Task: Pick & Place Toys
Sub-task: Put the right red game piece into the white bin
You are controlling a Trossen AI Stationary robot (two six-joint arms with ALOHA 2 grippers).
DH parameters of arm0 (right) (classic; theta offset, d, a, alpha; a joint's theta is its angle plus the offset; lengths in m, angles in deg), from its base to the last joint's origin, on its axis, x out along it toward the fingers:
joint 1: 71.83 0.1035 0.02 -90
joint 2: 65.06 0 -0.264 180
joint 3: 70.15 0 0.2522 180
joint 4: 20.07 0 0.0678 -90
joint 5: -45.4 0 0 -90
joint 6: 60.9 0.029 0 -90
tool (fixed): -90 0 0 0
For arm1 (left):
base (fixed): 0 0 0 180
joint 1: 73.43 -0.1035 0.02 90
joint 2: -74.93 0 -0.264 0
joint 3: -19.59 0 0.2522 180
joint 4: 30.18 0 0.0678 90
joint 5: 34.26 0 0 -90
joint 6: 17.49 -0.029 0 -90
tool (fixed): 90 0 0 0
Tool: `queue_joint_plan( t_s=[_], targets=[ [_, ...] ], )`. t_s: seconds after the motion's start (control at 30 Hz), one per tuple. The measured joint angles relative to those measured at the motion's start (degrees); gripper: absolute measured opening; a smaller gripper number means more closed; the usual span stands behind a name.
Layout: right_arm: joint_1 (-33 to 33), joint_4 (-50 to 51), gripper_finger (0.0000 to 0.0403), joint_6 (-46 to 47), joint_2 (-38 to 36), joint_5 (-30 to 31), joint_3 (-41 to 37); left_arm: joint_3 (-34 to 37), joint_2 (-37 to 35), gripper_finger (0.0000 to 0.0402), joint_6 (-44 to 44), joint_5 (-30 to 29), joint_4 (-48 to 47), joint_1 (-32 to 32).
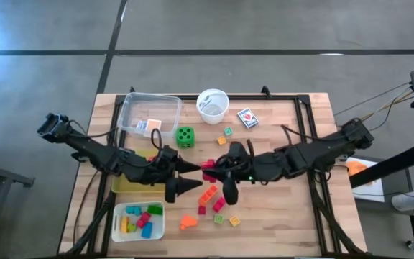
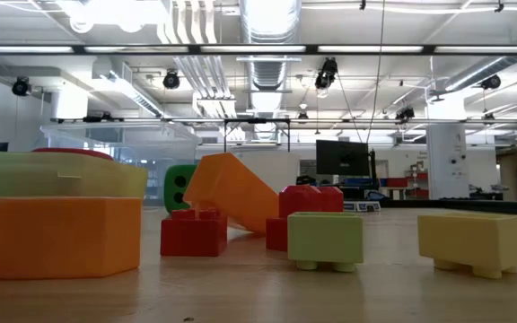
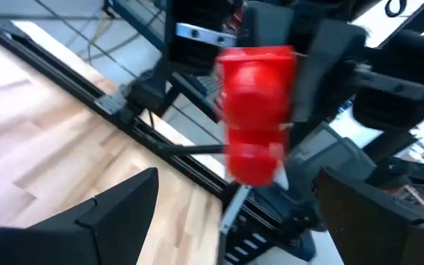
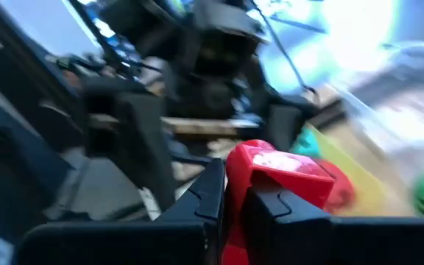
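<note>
My right gripper (image 1: 218, 170) is over the table's middle, shut on a red plastic block (image 1: 208, 167). The block also shows in the right wrist view (image 4: 278, 175) and in the left wrist view (image 3: 256, 110). My left gripper (image 1: 192, 177) is open and faces the block from the table's left side. In its wrist view (image 3: 238, 180) its two fingers stand wide apart, short of the block. Neither gripper shows in the low view. Loose blocks lie flat on the table (image 1: 208, 194), and a green die (image 1: 185, 136) lies farther back. My right gripper pinches the red block's near end (image 4: 235, 184) between its two fingers. The fingers come about level from the table's right side. The block sticks out past the fingertips toward my left gripper and is lifted clear of the table.
A clear tray (image 1: 131, 108) holding a card pack stands at the back left. A yellow tray (image 1: 124, 183) lies under my left arm. A white tray (image 1: 115, 223) with several blocks stands at the front left. A white cup (image 1: 213, 106) and a card pack (image 1: 247, 117) stand at the back.
</note>
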Motion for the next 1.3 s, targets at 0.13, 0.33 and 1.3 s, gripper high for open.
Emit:
queue_joint_plan(
  t_s=[0.13,0.33,1.3],
  targets=[
    [-1.5,-3.7,0.0018,-0.7,0.0,-4.4,0.0,0.0,0.0,0.0351,-2.6,-0.5,1.9,0.0],
    [-2.8,-4.7,0.0018,-0.9,0.1,-5.5,0.0,0.0,0.0,0.0351,-8.2,-0.5,7.8,0.0],
    [-4.5,-11.6,0.0018,-3.2,0.3,-11.4,-0.1,-0.5,2.9,0.0328,-8.9,-0.5,14.7,-1.7]
  ],
)
